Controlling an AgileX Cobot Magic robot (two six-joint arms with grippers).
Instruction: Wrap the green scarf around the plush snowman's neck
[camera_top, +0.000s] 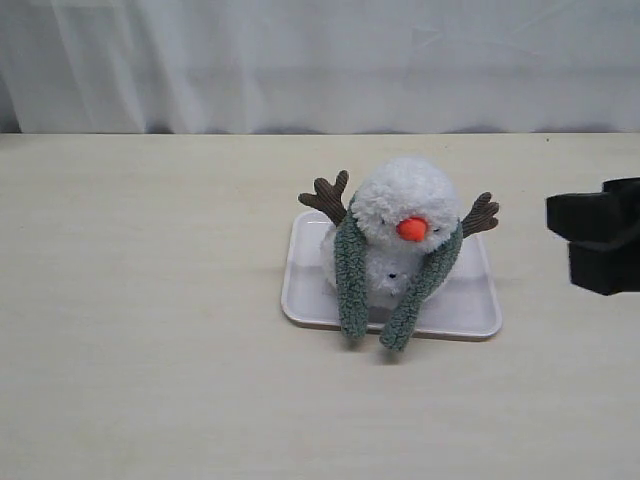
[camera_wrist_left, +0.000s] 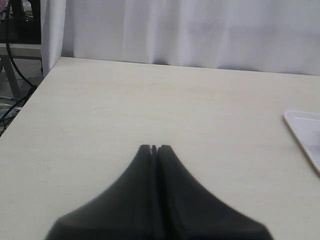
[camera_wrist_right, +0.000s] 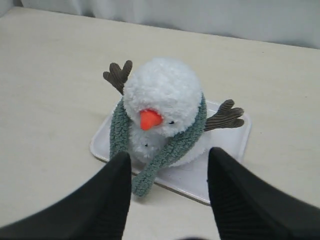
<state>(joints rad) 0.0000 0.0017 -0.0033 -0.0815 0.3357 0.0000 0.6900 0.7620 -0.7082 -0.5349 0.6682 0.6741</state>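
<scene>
Exterior view: scarf (camera_top: 350, 275) draped round snowman (camera_top: 405, 200), ends uncrossed; tugging one end could pull it off. Right tool (camera_wrist_right: 170, 153) wide, empty; left tool (camera_wrist_left: 154, 147) pinched together, empty

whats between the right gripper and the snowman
Just bare table and the white tray's edge; the exterior view shows the right gripper clear of the plush snowman.

Right hand (camera_top: 562, 241) partly off exterior view's edge, tray (camera_wrist_left: 301, 131) off left wrist's

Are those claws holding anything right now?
Nothing. The left claw is shut on air; the right claw is open, clear of the green scarf on the plush snowman.
</scene>
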